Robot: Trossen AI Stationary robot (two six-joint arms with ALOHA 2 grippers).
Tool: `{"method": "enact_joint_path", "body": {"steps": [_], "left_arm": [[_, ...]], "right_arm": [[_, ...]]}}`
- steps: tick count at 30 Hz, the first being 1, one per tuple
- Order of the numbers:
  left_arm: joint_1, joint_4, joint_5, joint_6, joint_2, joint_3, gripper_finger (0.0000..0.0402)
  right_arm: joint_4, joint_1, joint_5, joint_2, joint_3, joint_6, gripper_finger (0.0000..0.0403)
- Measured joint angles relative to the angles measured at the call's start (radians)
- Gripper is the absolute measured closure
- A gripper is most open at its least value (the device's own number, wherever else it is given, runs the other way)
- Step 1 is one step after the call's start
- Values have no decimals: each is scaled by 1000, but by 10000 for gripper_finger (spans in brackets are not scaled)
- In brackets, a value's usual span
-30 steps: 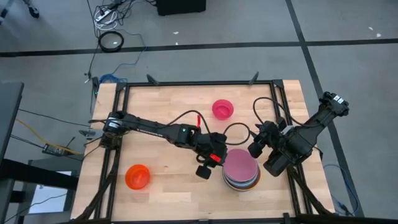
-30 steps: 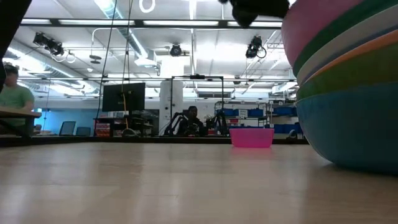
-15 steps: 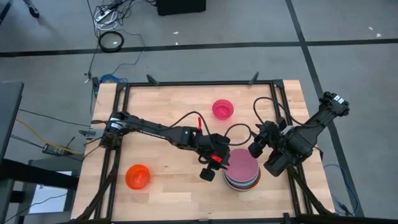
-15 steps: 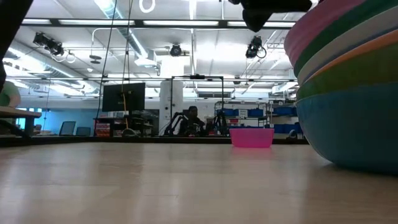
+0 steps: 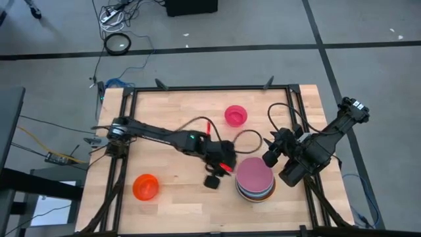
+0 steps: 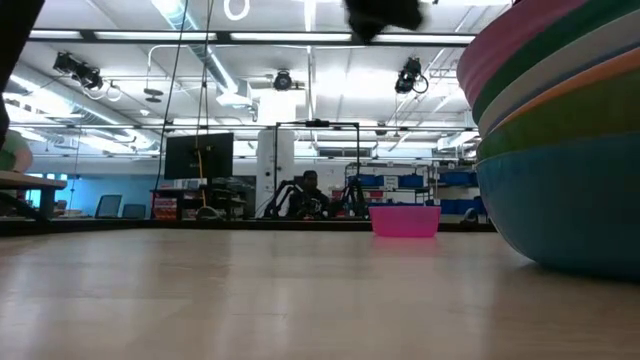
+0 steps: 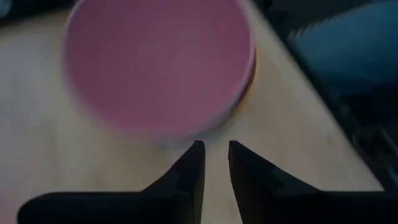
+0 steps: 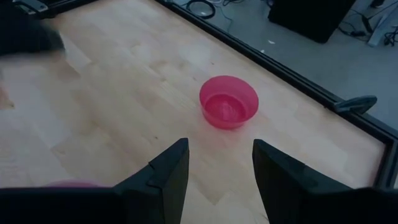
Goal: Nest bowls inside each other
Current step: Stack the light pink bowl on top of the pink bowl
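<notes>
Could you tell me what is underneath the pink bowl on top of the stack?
Under the top bowl the low view shows nested rims: green, white, orange, sage green, then a large blue bowl on the table. Their insides are covered; any further bowls there cannot be seen.

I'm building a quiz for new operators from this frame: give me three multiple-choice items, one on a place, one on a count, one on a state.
1. Where is the small orange-red plastic bowl?
A. On the stack
B. Alone near the table's front-left
C. In a gripper

2. How many bowls stand apart from the stack of nested plastic bowls?
A. Two
B. Four
C. None

3. What is the right gripper holding?
A. The small pink plastic bowl
B. The stack
C. Nothing

Answers: 1 B, it sits alone there. 2 A, the orange-red and pink bowls. 3 C, its fingers stand open and bare.
</notes>
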Motion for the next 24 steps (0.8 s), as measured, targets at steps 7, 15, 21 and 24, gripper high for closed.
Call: {"method": "enact_joint_path", "body": {"steps": [7,15,21,24], "left_arm": [[-28,-472,-82,-136,-130,51,321],[-172,-764,-250,-403,-249,49,321],[-274,-890,-350,-587,-286,50,321],[-309,-874,-359,-649,-303,33,321]], "right_arm": [[1,26,33,0,0,-3,238],[0,34,54,0,0,-4,252],[5,42,52,0,0,-21,257],[28,49,48,0,0,-35,257]]}}
